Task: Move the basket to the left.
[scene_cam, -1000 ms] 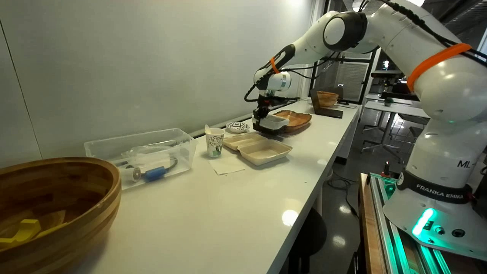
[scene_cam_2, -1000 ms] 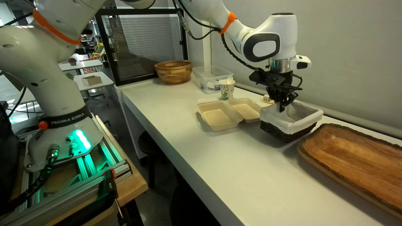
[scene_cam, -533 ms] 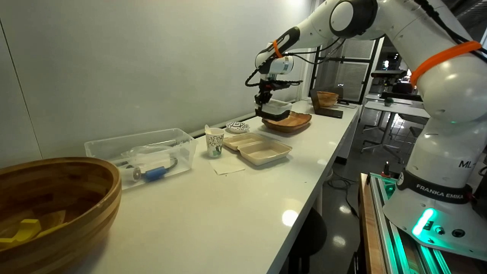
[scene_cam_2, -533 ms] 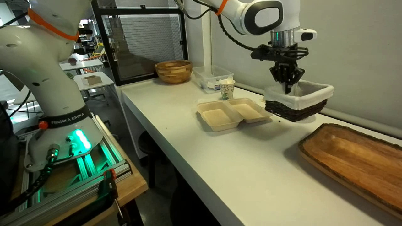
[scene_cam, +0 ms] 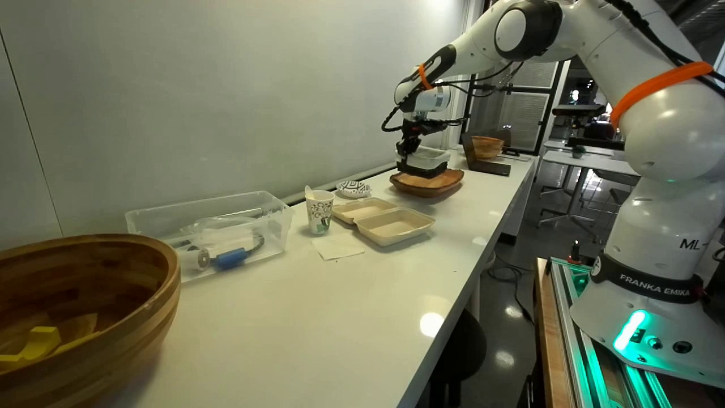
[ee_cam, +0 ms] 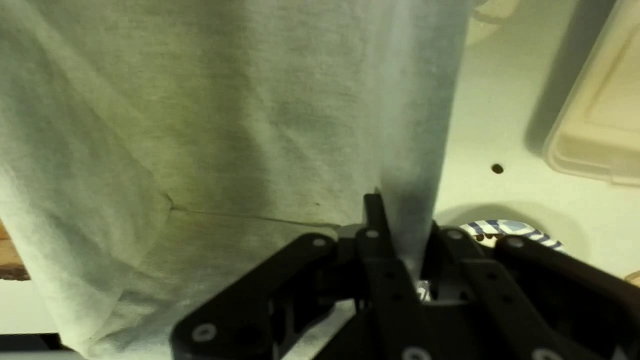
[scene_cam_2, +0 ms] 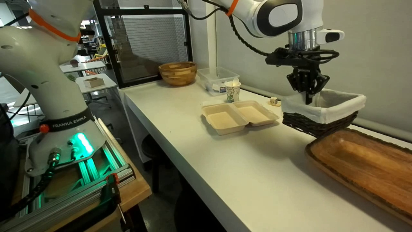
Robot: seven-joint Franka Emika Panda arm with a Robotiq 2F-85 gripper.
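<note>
The basket has dark woven sides and a whitish cloth liner. It hangs above the white table in both exterior views, at the near edge of the flat brown wooden tray: basket (scene_cam_2: 318,124), basket (scene_cam: 422,169). My gripper (scene_cam_2: 308,96) is shut on one rim wall of the basket, one finger inside the liner and one outside; it also shows in an exterior view (scene_cam: 405,161). In the wrist view the liner (ee_cam: 200,125) fills the left and middle, with its rim pinched between the fingers of my gripper (ee_cam: 402,215). The outer fingertip is mostly hidden by the liner.
The flat brown tray (scene_cam_2: 363,161) lies beside and below the basket. An open beige clamshell tray (scene_cam_2: 225,119), a paper cup (scene_cam_2: 232,91), a clear bin (scene_cam: 266,226), a round wooden bowl (scene_cam: 164,283) and a patterned bowl (scene_cam: 354,190) stand along the table. A wall runs behind.
The basket, held in my gripper, has risen from near the table and then shifted away from the beige tray toward the flat brown tray. The other objects have not moved.
</note>
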